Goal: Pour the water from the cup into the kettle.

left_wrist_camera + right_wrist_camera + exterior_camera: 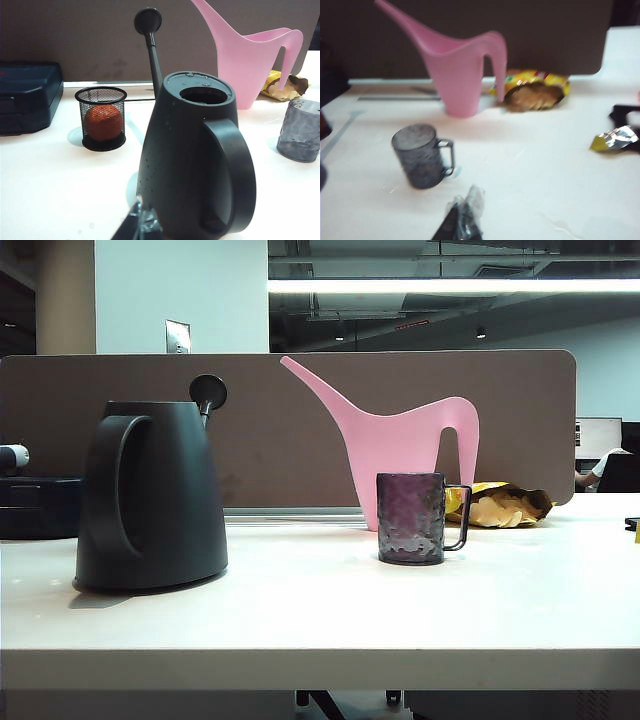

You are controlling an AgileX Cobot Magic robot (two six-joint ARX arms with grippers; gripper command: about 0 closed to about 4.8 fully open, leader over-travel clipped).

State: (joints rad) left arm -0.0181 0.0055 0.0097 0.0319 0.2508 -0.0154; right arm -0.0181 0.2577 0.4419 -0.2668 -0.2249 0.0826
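The kettle (150, 495) is large, matte and dark grey, and stands at the left of the table with its loop handle facing the camera. In the left wrist view the kettle (190, 160) fills the near ground, with its top hole uncovered and a disc knob (148, 20) raised on a thin stem. My left gripper (142, 223) sits shut and empty above the table, well back from the kettle. The cup (411, 517), a small dimpled purplish glass mug, stands at centre right with its handle pointing right. My right gripper (463, 218) is shut and empty, a short way in front of the cup (422, 156). Neither gripper shows in the exterior view.
A pink long-spouted watering can (400, 445) stands behind the cup, with an open snack bag (500, 505) beside it. A mesh holder with an orange ball (102, 125) and a dark box (27, 95) lie beyond the kettle. A foil wrapper (615, 139) lies off to the cup's handle side.
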